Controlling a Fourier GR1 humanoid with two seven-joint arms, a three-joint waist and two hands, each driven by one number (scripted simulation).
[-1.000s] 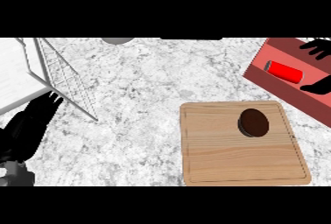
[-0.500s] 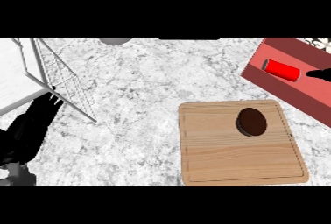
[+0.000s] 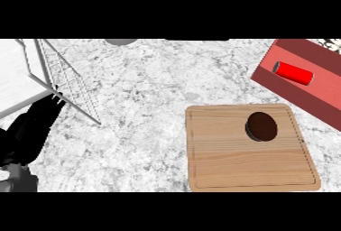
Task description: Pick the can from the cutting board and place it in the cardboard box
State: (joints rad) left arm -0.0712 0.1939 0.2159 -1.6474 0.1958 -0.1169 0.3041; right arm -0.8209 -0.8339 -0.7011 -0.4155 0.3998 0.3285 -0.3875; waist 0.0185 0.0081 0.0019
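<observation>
A red can (image 3: pixel 293 72) lies on its side inside the reddish-brown cardboard box (image 3: pixel 318 92) at the upper right of the head view. Below and left of the box sits the wooden cutting board (image 3: pixel 248 149), which carries only a dark brown oval object (image 3: pixel 262 126). My left hand (image 3: pixel 28 133) rests at the left edge with its fingers straight, holding nothing, far from both board and box. My right hand shows nowhere in the view.
A wire dish rack (image 3: pixel 64 79) stands on the marble counter at the upper left, beside a white surface (image 3: pixel 16 81). A grey round object (image 3: pixel 120 42) peeks in at the top edge.
My right hand, which hovered over the box beside the can, has drawn away to the right and left the view. The can stays lying in the box. The left hand is unmoved.
</observation>
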